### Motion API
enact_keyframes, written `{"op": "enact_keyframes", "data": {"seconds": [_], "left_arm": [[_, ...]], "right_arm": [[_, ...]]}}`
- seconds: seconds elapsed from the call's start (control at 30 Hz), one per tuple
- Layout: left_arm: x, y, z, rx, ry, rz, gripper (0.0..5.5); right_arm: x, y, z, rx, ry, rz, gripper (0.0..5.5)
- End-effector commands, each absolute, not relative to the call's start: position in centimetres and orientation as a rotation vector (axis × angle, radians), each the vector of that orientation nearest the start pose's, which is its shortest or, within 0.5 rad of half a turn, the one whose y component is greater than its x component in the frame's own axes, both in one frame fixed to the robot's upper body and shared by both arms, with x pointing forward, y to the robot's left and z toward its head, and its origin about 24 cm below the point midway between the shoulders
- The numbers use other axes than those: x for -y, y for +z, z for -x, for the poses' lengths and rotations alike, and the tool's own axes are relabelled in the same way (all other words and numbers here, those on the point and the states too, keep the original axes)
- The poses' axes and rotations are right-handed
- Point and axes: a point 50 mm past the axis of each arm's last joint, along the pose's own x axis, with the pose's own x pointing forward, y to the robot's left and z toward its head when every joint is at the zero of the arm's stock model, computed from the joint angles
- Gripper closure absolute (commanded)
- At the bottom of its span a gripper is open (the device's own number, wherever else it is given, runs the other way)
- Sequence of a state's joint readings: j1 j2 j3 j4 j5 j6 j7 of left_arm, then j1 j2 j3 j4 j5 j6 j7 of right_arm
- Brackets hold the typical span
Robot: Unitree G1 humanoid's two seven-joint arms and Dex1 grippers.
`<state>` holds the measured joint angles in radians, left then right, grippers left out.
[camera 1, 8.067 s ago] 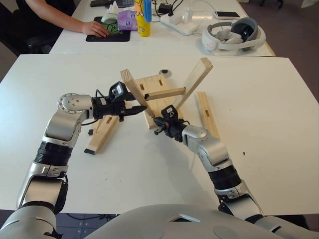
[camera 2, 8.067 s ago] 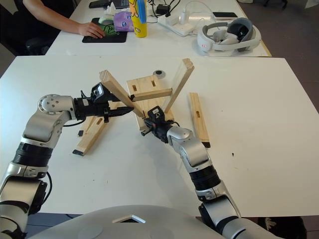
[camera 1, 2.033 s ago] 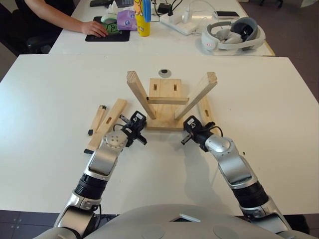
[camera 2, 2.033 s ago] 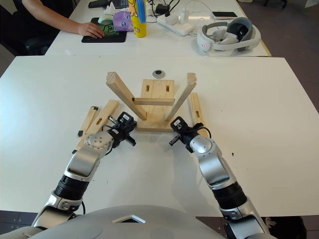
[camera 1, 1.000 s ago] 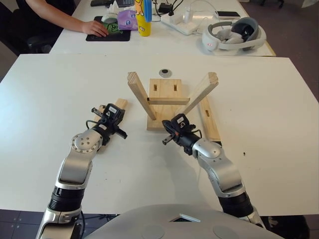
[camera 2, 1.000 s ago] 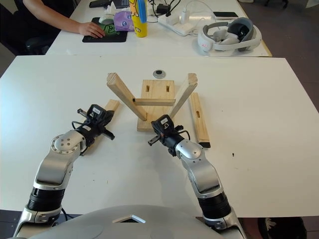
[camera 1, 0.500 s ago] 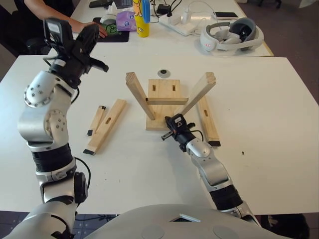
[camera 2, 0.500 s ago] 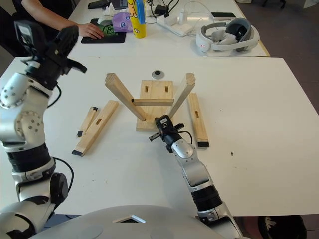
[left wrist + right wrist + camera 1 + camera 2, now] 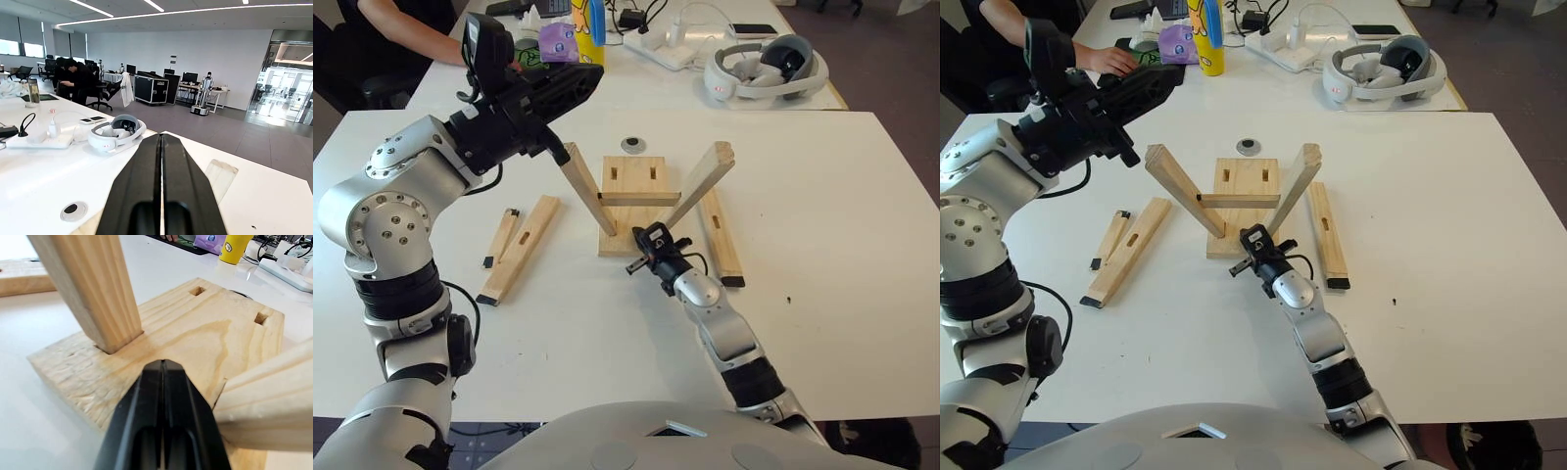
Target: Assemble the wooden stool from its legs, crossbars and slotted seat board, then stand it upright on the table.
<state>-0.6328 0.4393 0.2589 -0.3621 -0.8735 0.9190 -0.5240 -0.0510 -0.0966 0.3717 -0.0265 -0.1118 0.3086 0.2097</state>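
While the seat board (image 9: 631,176) lies flat, slots up, midway across the table (image 9: 822,196) and nearer its far edge, it serves as a base. Two legs (image 9: 585,186) stand in its near slots, leaning apart in a V, and a crossbar (image 9: 641,199) bridges them.

My right gripper (image 9: 631,265) sits at the board's near edge between those two feet, fingers pressed together on nothing. I judge it is there to steady or nudge the board, though I cannot tell if it touches. My left gripper (image 9: 592,71) hangs high over the far left part of the table, also closed and empty, probably to keep clear.

A spare leg (image 9: 720,240) lies just beside the board on its right. Another leg (image 9: 521,247) and a short crossbar (image 9: 501,237) lie side by side toward the left edge, waiting for the empty far slots.

The tabletop is plain white, with a round cable port (image 9: 634,145) just beyond the board. A second table behind carries a headset (image 9: 769,64) and a yellow bottle (image 9: 594,24), in an open office.
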Motion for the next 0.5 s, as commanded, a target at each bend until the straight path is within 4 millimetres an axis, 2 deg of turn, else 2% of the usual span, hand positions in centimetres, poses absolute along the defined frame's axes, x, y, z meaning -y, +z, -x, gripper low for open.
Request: {"op": "enact_keyframes", "data": {"seconds": [0.03, 0.07, 0.13, 0.17, 0.27, 0.33, 0.4, 0.5], "left_arm": [[-16.4, 30.0, -28.0, 0.383, -0.921, 0.231, 5.49], [-16.5, 30.2, -28.1, 0.383, -0.91, 0.246, 5.49], [-16.1, 28.8, -28.8, 0.287, -0.901, 0.265, 5.49], [-15.7, 27.1, -29.2, 0.188, -0.902, 0.247, 5.49], [-13.8, 20.0, -28.7, -0.186, -0.935, 0.073, 5.49], [-12.8, 17.2, -27.9, -0.289, -0.943, -0.063, 5.49], [-12.2, 16.8, -27.6, -0.278, -0.949, -0.097, 5.49], [-11.8, 18.6, -28.4, -0.165, -0.915, -0.067, 5.49]], "right_arm": [[7.9, -3.7, -20.8, -0.576, 0.595, 0.282, 5.5], [7.9, -3.7, -20.8, -0.576, 0.598, 0.284, 5.5], [7.9, -3.7, -20.8, -0.576, 0.601, 0.288, 5.5], [7.9, -3.6, -20.9, -0.576, 0.604, 0.289, 5.5], [7.8, -3.6, -21.0, -0.577, 0.616, 0.293, 5.5], [7.6, -3.6, -21.0, -0.58, 0.626, 0.296, 5.5], [7.6, -3.6, -21.1, -0.581, 0.628, 0.298, 5.5], [7.6, -3.5, -21.2, -0.58, 0.624, 0.3, 5.5]]}}
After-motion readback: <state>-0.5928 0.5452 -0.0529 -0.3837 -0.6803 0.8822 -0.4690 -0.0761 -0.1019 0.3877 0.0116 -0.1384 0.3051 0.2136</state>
